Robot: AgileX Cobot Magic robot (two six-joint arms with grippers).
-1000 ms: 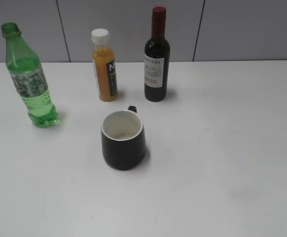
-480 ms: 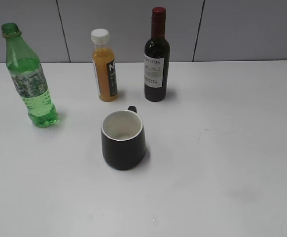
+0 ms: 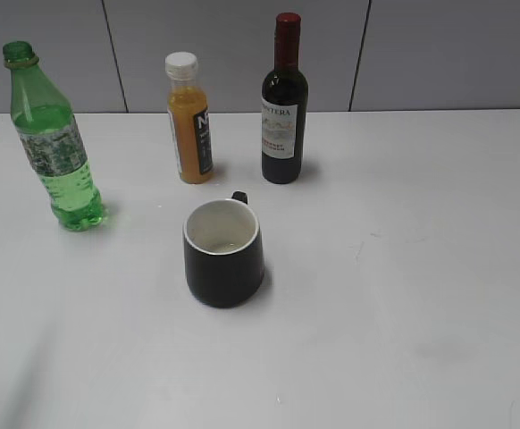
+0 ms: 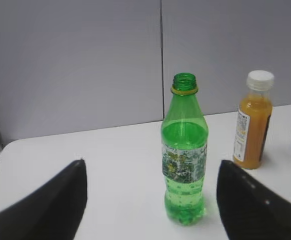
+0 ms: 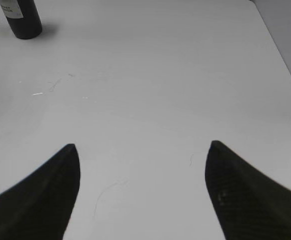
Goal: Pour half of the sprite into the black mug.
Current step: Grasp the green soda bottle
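The sprite (image 3: 53, 143), a capless green bottle with a speckled label, stands upright at the far left of the white table (image 3: 403, 268). It also shows in the left wrist view (image 4: 184, 155), ahead of my open, empty left gripper (image 4: 150, 172) and apart from it, nearer the right finger. The black mug (image 3: 223, 253) with white interior stands mid-table, handle to the rear. My right gripper (image 5: 141, 152) is open and empty over bare table. Neither gripper shows in the exterior view.
An orange juice bottle (image 3: 188, 118) with white cap and a dark wine bottle (image 3: 284, 103) stand behind the mug. The juice bottle (image 4: 253, 122) is right of the sprite in the left wrist view. The wine bottle's base (image 5: 20, 17) shows at the right wrist view's top left.
A faint shadow has appeared at the lower left of the table in the exterior view. The bottles and mug have not moved.
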